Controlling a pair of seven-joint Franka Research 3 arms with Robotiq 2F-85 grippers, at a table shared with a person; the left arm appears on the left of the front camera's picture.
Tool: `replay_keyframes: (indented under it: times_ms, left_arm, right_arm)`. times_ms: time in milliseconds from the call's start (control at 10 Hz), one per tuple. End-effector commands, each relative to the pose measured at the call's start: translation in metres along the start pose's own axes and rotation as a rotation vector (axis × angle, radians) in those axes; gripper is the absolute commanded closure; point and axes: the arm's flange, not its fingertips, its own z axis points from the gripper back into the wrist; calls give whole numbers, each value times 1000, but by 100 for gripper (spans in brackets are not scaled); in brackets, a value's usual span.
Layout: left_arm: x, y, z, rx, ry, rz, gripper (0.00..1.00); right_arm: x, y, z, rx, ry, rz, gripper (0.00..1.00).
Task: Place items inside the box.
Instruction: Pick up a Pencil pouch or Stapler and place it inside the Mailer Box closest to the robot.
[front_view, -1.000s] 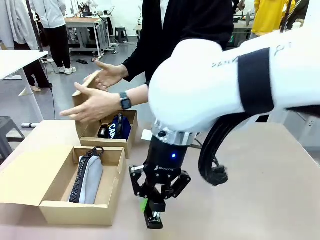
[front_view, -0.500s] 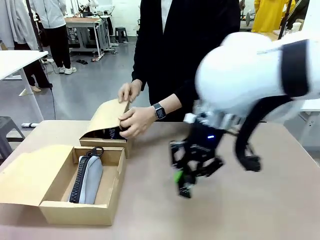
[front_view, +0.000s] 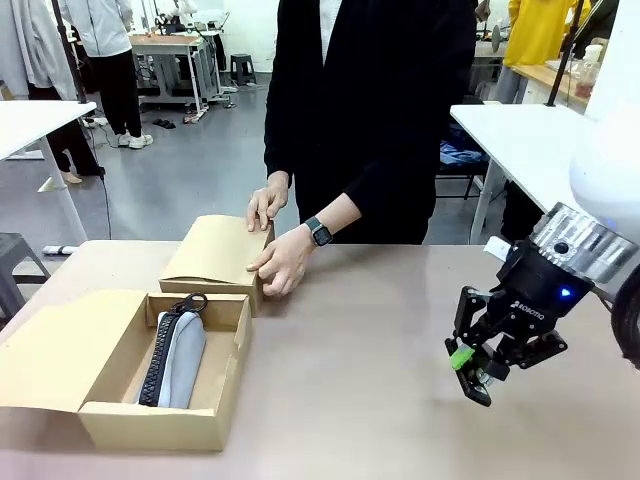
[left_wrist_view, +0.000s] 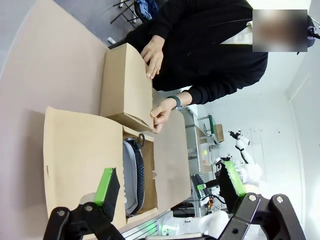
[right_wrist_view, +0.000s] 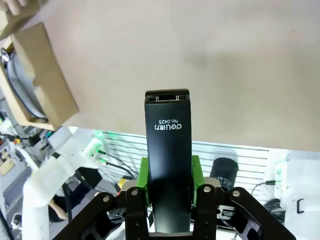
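Two cardboard boxes stand at the left of the table (front_view: 380, 330). We count one open box (front_view: 150, 425) with one grey zip pouch (front_view: 178, 357) lying lengthwise inside it, and one closed box (front_view: 212, 252) just behind it. One hand (front_view: 285, 262) of the person rests on the closed lid's near corner, and the other hand (front_view: 264, 207) is at its far edge.

One stapler (right_wrist_view: 168, 135) is clamped between the green pads of our right gripper (front_view: 478, 372), which hangs above the table's right side, well apart from both boxes. It is slim, matte black and straight-sided, with white "deli No.0425" print near its tip.

Our left gripper (left_wrist_view: 169, 182) is held off to the side of the open box with its jaws spread wide and nothing between them.
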Motion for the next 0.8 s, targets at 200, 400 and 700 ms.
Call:
replay_keyframes:
  times_ms: [200, 400, 700]
  left_arm:
    - [0, -1, 0, -20, -10, -18, 0]
    - [0, -1, 0, -20, -10, -18, 0]
    - [0, -1, 0, -20, -10, -18, 0]
  right_arm:
    - [-16, -8, -24, 52, 40, 11, 64]
    - [-17, 23, -23, 75, 30, 57, 64]
    - [-21, 155, -45, 142, -47, 61, 64]
